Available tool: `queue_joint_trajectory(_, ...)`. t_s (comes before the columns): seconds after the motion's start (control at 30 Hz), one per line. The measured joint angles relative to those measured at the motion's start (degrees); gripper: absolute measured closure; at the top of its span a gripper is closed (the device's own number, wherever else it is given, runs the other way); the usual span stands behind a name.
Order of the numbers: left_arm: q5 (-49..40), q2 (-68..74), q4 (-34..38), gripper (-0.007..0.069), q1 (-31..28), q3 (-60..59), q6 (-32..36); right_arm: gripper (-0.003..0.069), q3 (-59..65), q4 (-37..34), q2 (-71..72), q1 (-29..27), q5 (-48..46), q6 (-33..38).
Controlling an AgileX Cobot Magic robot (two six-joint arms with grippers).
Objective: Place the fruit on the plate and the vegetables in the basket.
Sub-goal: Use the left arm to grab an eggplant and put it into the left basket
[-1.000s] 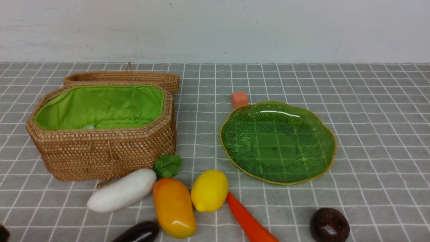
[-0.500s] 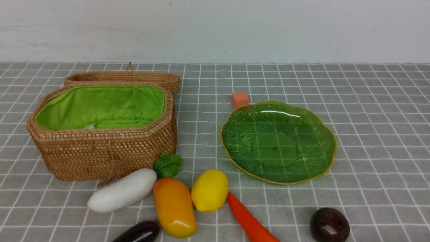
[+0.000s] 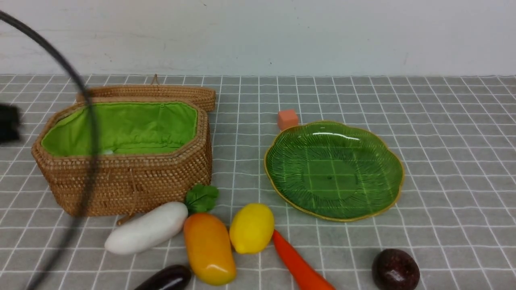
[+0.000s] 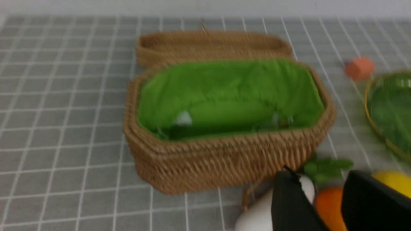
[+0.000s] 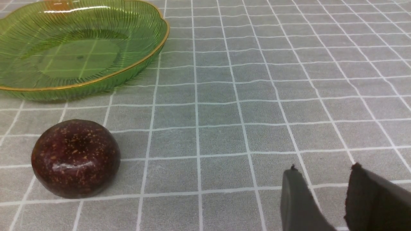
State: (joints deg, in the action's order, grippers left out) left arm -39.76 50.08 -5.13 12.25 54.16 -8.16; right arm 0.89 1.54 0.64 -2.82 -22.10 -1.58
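Note:
The open basket (image 3: 129,181) stands at the left and the empty plate (image 3: 334,169) at the right. In front of them lie the radish (image 3: 145,228), leafy piece (image 3: 201,198), mango (image 3: 209,247), lemon (image 3: 251,228), carrot (image 3: 300,266), eggplant (image 3: 167,278) and maroon fruit (image 3: 395,269). My left gripper (image 4: 321,179) is open and empty, up in the air on the near side of the basket (image 4: 224,163), short of the radish (image 4: 257,215) and mango (image 4: 329,205). My right gripper (image 5: 323,170) is open and empty, low over the cloth to the right of the maroon fruit (image 5: 75,157).
An orange-pink cube (image 3: 287,119) sits just behind the plate. The basket's lid (image 3: 149,93) lies folded back behind it. A blurred black cable (image 3: 90,153) and a black part of the left arm (image 3: 8,123) cross the left of the front view. Grey checked cloth covers the table.
The left arm's black part and its cable have swung into the front view at the left edge. None of the fruit or vegetables has moved.

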Motion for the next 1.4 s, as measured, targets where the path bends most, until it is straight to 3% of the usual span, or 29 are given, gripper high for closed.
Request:
queue_joint_trajectory(0.07, -6.01, 5.77, 0.31, 0.0386, 5.85, 0.00, 1.47, 0.0418, 0.00, 0.00, 0.00, 0.00, 0.00, 0.00)
queue_joint_trajectory(0.23, -11.37, 14.92, 0.83, 0.0344, 12.36, -1.26, 2.18, 0.0418, 0.00, 0.00, 0.00, 0.00, 0.00, 0.00)
queue_joint_trajectory(0.33, -8.34, 23.91, -0.01, 0.0232, 16.53, -4.83, 3.56, 0.0418, 0.00, 0.00, 0.00, 0.00, 0.00, 0.00)
queue_joint_trajectory(0.5, -0.77, 33.97, -1.08, 0.0062, 17.33, -7.75, 3.85, 0.0418, 0.00, 0.00, 0.00, 0.00, 0.00, 0.00)
queue_joint_trajectory(0.6, 1.58, 40.04, -1.26, 0.0018, 17.33, -8.01, 3.90, 0.0418, 0.00, 0.00, 0.00, 0.00, 0.00, 0.00)
queue_joint_trajectory(0.77, 1.48, 44.78, -0.73, 0.0083, 17.33, -7.62, 3.98, 0.0418, 0.00, 0.04, 0.00, 0.00, 0.00, 0.00)
queue_joint_trajectory(0.83, -0.99, 44.90, -0.70, 0.0222, 17.63, -6.81, 5.66, 0.0418, 0.00, 0.04, 0.00, 0.00, 0.00, 0.00)
queue_joint_trajectory(0.87, -2.73, 44.90, -1.00, 0.0254, 17.63, -6.54, 6.65, 0.0418, 0.00, 0.04, 0.00, 0.00, 0.00, 0.00)
queue_joint_trajectory(1.17, -21.00, 33.36, -0.87, 0.0244, 14.54, 3.79, 21.23, 0.0418, 0.00, 0.04, 0.00, 0.00, 0.00, 0.00)
queue_joint_trajectory(1.27, -23.49, 30.15, 0.19, 0.0244, 6.30, 12.94, 28.70, 0.0418, 0.00, 0.04, 0.00, 0.00, 0.00, 0.00)
queue_joint_trajectory(1.4, -19.52, 31.13, 1.74, 0.0244, -2.02, 20.67, 34.17, 0.0418, 0.00, 0.04, 0.00, 0.00, 0.00, 0.00)
